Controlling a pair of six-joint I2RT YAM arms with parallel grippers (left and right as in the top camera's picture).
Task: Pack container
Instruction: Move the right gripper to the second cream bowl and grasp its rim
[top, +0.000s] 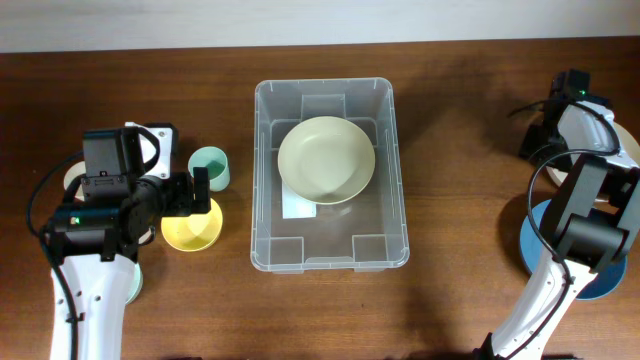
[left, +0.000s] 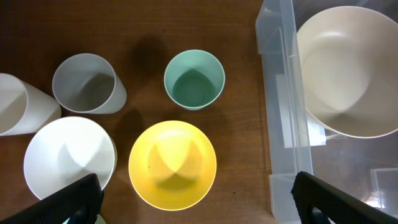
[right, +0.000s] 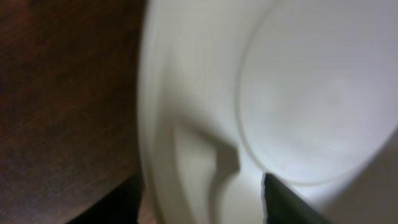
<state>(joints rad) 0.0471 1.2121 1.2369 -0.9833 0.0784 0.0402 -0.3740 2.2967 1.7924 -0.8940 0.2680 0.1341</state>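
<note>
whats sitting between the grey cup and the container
The teal cup stands between the grey cup and the container, shown in the left wrist view.

The left gripper (left: 196, 200) hangs with its jaws spread wide over a yellow bowl (left: 172, 163) on the dark wooden table (left: 143, 31). A white bowl (left: 69, 158) sits just beside it, with a grey cup (left: 84, 83) and a teal cup (left: 194, 79) near. At the right edge stands the clear container (left: 277, 93), with a cream bowl (left: 348, 71) inside

Soft, even light from above leaves a faint sheen on the large clear rectangular plastic container (top: 258, 170). Right wrist view: white round dish (right: 298, 93) badly blurred.
</note>
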